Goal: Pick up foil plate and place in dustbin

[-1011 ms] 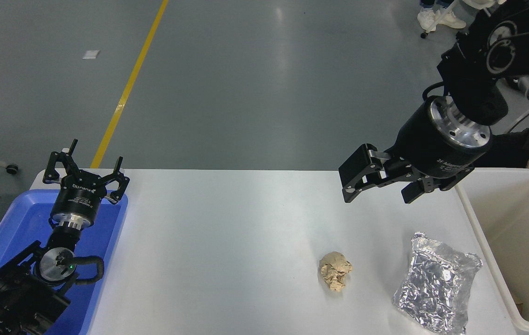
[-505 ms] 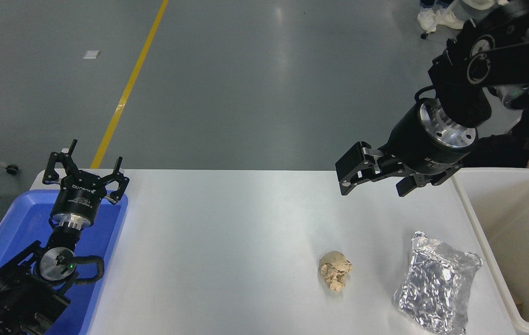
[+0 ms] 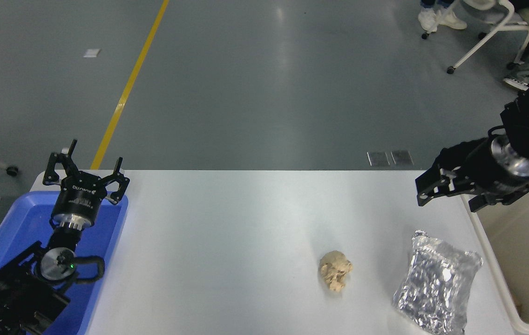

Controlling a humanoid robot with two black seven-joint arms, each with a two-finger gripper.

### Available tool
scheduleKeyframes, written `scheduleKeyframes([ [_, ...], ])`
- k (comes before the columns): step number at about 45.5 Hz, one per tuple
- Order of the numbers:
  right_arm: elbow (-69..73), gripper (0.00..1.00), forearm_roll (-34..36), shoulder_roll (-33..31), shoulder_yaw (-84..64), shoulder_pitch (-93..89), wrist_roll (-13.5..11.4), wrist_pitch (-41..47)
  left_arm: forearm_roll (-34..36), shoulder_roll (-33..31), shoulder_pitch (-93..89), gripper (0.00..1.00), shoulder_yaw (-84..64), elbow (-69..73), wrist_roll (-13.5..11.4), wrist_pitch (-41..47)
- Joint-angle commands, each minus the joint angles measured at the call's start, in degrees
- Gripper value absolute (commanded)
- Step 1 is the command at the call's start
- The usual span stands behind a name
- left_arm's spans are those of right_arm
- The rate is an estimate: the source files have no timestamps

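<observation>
The foil plate [image 3: 436,284] is seen lying flat on the white worktop [image 3: 227,232], near its front right corner, with nothing touching it. Its long axis is set at a slant, running from the far right corner down toward the near edge, and the narrower crimped end is turned away from the camera. Its near end reaches almost to the worktop's front edge. Just to its right, the dustbin [image 3: 492,260] is placed, its thick cream rim close beside the foil but apart from it. To the left of the foil, a tan crumpled paper ball [image 3: 335,271] is found, near it and separate.

The right gripper [image 3: 451,195] is held in the air beyond the foil, over the far left corner of the dustbin's rim, with its fingers [image 3: 427,190] spread apart and nothing between them. The left gripper [image 3: 86,176] is parked at the lower left above a blue tray [image 3: 17,223], its fingers likewise spread and holding nothing.
</observation>
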Motion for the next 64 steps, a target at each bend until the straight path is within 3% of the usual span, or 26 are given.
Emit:
scheduleKeyframes([
  [1,-5.1,1.0,-4.3,-11.1,6.8,-15.7,0.0,-2.6,0.0,0.0,0.0,1.0,0.0,0.0,0.1,0.0],
  [12,-8.0,1.0,-2.0,-10.1,15.9,-25.1,-0.1,-3.1,0.1,0.0,-0.1,1.0,0.1,-0.1,0.2,0.0],
  [32,-22.4,1.0,-3.2,-0.2,33.1,-48.0,0.0,-6.3,0.1,0.0,-0.1,1.0,0.2,0.0,0.2,0.0],
  [43,-28.3,1.0,-4.2,2.7,34.5,-53.3,0.1,-8.4,0.1,0.0,-0.1,1.0,0.2,0.0,0.2,0.0],
  [46,-28.7,0.96,-4.5,3.1,34.5,-53.7,0.3,-9.1,0.1,0.0,-0.1,1.0,0.2,-0.1,0.2,0.0],
  [48,-28.7,0.87,-4.8,3.1,34.6,-53.8,0.5,-9.3,0.1,0.0,-0.1,1.0,0.1,0.0,0.2,0.0],
  [51,-28.7,0.65,-5.0,3.1,34.6,-53.9,0.6,-9.5,0.1,0.0,-0.1,1.0,0.1,0.0,0.2,0.0],
  [55,-28.6,0.25,-5.1,3.1,34.7,-53.9,0.6,-9.6,0.1,0.0,-0.1,1.0,0.1,-0.1,0.2,0.0],
  [57,-28.6,0.11,-5.8,3.1,34.7,-53.9,0.6,-9.7,0.1,0.0,-0.1,1.0,0.1,-0.1,0.2,0.0],
  [59,-28.6,0.09,-6.4,3.1,34.8,-53.9,0.6,-10.1,0.1,0.0,-0.1,1.0,0.1,0.0,0.2,0.0],
  [61,-28.7,0.0,-6.6,3.1,35.1,-53.9,0.6,-10.9,0.1,0.0,-0.1,1.0,0.1,0.0,0.2,0.0],
  [64,-28.6,0.0,-6.6,3.1,35.4,-54.0,0.6,-11.8,0.1,0.0,-0.1,1.0,0.2,0.0,0.2,0.0],
])
